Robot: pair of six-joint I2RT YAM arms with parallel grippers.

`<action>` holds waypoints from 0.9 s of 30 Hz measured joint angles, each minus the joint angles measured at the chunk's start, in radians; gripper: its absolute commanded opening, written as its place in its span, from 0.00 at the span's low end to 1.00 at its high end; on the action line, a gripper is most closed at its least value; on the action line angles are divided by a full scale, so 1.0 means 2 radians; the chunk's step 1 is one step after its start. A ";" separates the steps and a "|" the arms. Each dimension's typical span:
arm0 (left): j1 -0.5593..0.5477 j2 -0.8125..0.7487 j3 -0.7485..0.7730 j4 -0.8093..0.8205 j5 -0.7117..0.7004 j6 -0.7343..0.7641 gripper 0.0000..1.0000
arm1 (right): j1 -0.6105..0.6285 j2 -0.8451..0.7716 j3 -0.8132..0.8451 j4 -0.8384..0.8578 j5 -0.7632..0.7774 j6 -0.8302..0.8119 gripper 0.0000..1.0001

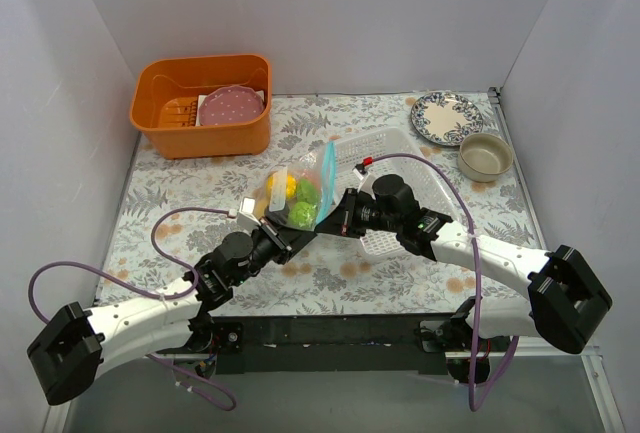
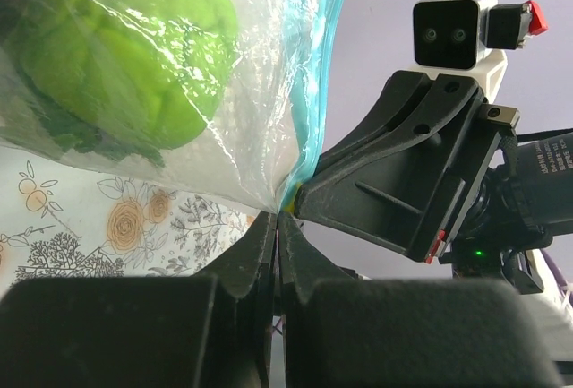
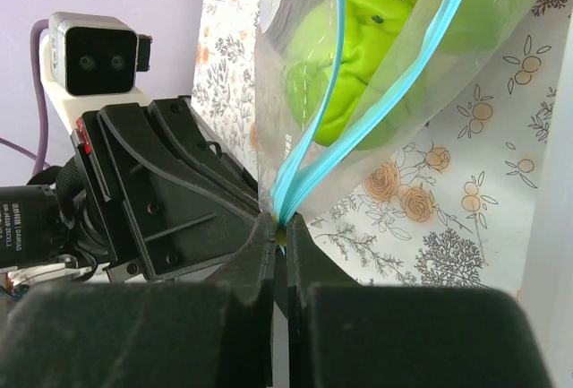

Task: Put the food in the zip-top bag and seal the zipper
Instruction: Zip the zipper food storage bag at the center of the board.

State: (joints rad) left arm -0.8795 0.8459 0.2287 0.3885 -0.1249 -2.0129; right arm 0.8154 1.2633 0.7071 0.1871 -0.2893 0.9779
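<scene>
The floral-clothed counter [image 1: 150, 203] fills the overhead view. Both arms reach in from the bottom edge and meet at mid-frame. An orange tub [image 1: 200, 133] sits at upper left with a pink dotted plate [image 1: 232, 106] inside. A white mesh basket [image 1: 352, 150] lies right of centre, under the right arm. Just left of the basket is the clear zip-top bag [image 1: 295, 193], held up between the two arms. At upper right stand a patterned plate [image 1: 445, 116] and, just beside it, a beige bowl [image 1: 486, 168]. The food is inside the bag – a yellow piece [image 1: 281, 186] and green pieces [image 1: 303, 213] show through the plastic. The teal-blue zipper [image 3: 313, 128] runs along the bag's right edge, and its two tracks part above the grip. The left pincer [image 2: 277, 218] is clamped on the bag's lower corner. The right pincer [image 3: 280, 227] is closed on the zipper's end, directly opposite.
</scene>
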 measured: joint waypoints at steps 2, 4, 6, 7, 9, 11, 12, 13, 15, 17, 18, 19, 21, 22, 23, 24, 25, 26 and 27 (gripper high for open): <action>0.000 -0.003 0.000 -0.002 0.000 0.000 0.00 | -0.001 0.000 0.000 0.001 -0.001 0.002 0.01; 0.000 -0.005 0.000 -0.004 0.000 0.000 0.00 | -0.001 0.000 0.000 0.002 -0.002 0.005 0.01; 0.000 -0.006 0.000 -0.006 0.000 0.000 0.00 | -0.002 0.000 0.000 0.002 -0.002 0.007 0.01; 0.000 -0.007 0.000 -0.007 0.000 -0.001 0.00 | -0.002 0.000 0.000 0.001 -0.002 0.008 0.01; 0.000 -0.010 0.000 -0.010 0.000 -0.001 0.00 | -0.002 0.000 0.000 0.001 -0.002 0.009 0.01; 0.000 -0.013 0.000 -0.014 0.000 -0.001 0.00 | -0.002 0.000 0.000 0.002 -0.002 0.011 0.01; 0.000 -0.015 0.000 -0.016 0.000 -0.001 0.00 | -0.002 0.000 0.000 0.002 -0.002 0.011 0.01; 0.000 -0.018 0.000 -0.019 0.000 -0.001 0.00 | -0.002 0.000 0.000 0.002 -0.002 0.013 0.01; 0.000 -0.023 0.000 -0.025 0.000 -0.001 0.00 | -0.003 0.000 0.000 0.002 -0.003 0.016 0.01; 0.000 -0.029 0.000 -0.030 0.000 -0.001 0.00 | -0.004 0.000 0.000 0.004 -0.005 0.019 0.01; 0.000 -0.031 0.000 -0.032 0.000 -0.002 0.00 | -0.004 0.000 0.000 0.005 -0.005 0.020 0.01; 0.000 -0.034 0.000 -0.034 0.000 -0.002 0.00 | -0.005 0.000 0.000 0.006 -0.006 0.020 0.01; 0.000 -0.038 0.000 -0.039 0.000 -0.002 0.00 | -0.006 0.000 0.000 0.007 -0.006 0.021 0.01; 0.000 -0.040 0.000 -0.041 0.000 -0.002 0.00 | -0.008 0.000 0.000 0.007 -0.006 0.021 0.01; 0.000 -0.041 -0.001 -0.043 0.000 -0.002 0.00 | -0.009 0.000 0.000 0.008 -0.005 0.021 0.01; 0.000 -0.043 -0.001 -0.045 0.000 -0.002 0.00 | -0.010 0.000 0.000 0.008 -0.005 0.021 0.01; 0.000 -0.044 -0.001 -0.047 0.000 -0.002 0.00 | -0.012 0.000 0.000 0.008 -0.005 0.021 0.01; 0.000 -0.045 -0.001 -0.049 0.000 -0.002 0.00 | -0.013 0.000 0.000 0.007 -0.005 0.021 0.01; 0.000 -0.047 -0.001 -0.050 0.000 -0.002 0.00 | -0.014 0.000 0.000 0.007 -0.005 0.021 0.01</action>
State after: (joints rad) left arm -0.8791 0.7528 0.2268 0.2878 -0.1249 -2.0159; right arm 0.7872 1.2633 0.7071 0.2020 -0.3000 1.0199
